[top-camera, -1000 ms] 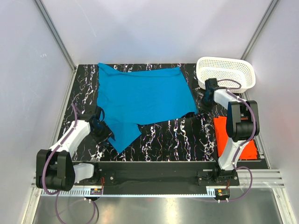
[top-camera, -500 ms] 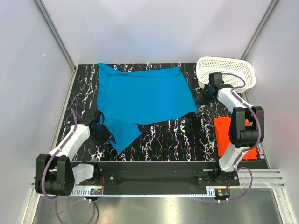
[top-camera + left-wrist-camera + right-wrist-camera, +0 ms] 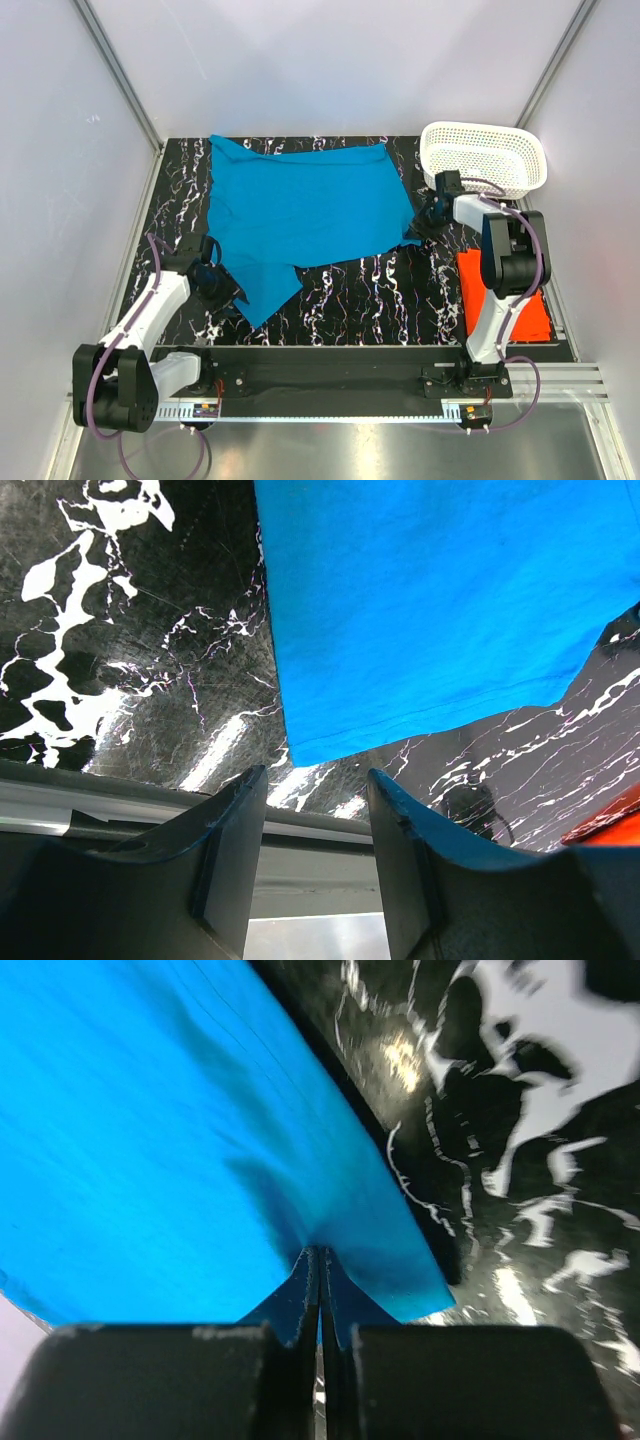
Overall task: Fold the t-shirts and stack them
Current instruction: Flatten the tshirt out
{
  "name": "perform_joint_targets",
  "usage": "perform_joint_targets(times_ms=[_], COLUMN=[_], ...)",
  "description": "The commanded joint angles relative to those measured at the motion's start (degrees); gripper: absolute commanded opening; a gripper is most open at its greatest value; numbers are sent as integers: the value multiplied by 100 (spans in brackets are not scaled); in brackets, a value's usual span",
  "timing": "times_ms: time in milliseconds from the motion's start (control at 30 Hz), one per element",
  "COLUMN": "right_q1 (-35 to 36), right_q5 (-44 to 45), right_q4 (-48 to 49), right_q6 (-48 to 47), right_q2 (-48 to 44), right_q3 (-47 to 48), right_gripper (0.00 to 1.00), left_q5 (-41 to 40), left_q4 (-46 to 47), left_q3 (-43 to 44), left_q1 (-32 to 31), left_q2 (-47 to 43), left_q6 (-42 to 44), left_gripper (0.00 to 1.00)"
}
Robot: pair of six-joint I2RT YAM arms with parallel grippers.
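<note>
The right gripper (image 3: 320, 1260) is pinched tight: in its wrist view the two fingers meet with barely a line between them, and a fold of the blue t-shirt (image 3: 150, 1140) is caught there, the cloth puckering up into the grip. From above, that gripper (image 3: 425, 222) sits right of centre in the frame, at the shirt's lower right corner, just below and left of the white basket (image 3: 500, 175).

The left gripper (image 3: 315, 780) stands partway open with nothing between its fingers (image 3: 235, 850). A pointed corner of the blue cloth (image 3: 430, 600) lies flat on the table just ahead of the fingertips. In the overhead view this gripper (image 3: 215, 285) is at lower left, right beside the shirt's lowest flap.

The blue t-shirt (image 3: 300, 210) is spread across the upper middle of the black, white-veined table (image 3: 370, 290), mostly flat, with one flap trailing down toward the lower left. The orange-red t-shirt (image 3: 472, 285) lies folded at the lower right of the overhead frame, partly behind the right arm and well apart from the blue one. A sliver of it shows at the lower right edge of the left wrist view (image 3: 610, 820). The basket stands in the upper right corner of the table.
</note>
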Motion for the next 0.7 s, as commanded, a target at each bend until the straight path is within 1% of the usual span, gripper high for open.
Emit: perform_joint_targets(times_ms=[0, 100, 133, 167, 200, 233, 300, 333, 433, 467, 533, 600, 667], right_q1=[224, 234, 225, 234, 225, 164, 58, -73, -232, -250, -259, -259, -259], right_q5=[-244, -324, -280, -45, 97, 307, 449, 537, 608, 669, 835, 889, 933], right_q4=[127, 101, 5, -48, -101, -232, -391, -531, -567, -559, -532, -515, -532], right_q6=[46, -68, -147, -217, -366, -428, -516, -499, -245, -175, -8, 168, 378], right_q2=[123, 97, -60, -175, -289, -525, -737, -912, -1307, -1396, -1502, -1433, -1170], right_q3=[-30, -21, 13, 22, 31, 31, 14, -38, -381, -460, -636, -628, -488], right_gripper=[2, 6, 11, 14, 19, 28, 35, 39, 46, 50, 54, 55, 55], left_q5=[78, -19, -45, -28, -19, -11, -19, -28, -45, -54, -63, -54, -37], left_q4=[80, 71, 80, 71, 80, 71, 71, 80, 80, 80, 88, 106, 124], left_q3=[117, 135, 144, 135, 135, 126, 117, 117, 109, 109, 117, 135, 152], left_q1=[29, 29, 29, 29, 29, 29, 29, 29, 29, 29, 29, 29, 20], left_q2=[-102, -198, -199, -173, -155, -129, -120, -120, -146, -137, -111, -58, 12], left_q6=[2, -7, -7, 2, 11, 19, 28, 37, 28, 28, 37, 37, 37], left_gripper=[49, 50, 50, 50, 50, 50, 50, 50, 51, 51, 51, 51, 51])
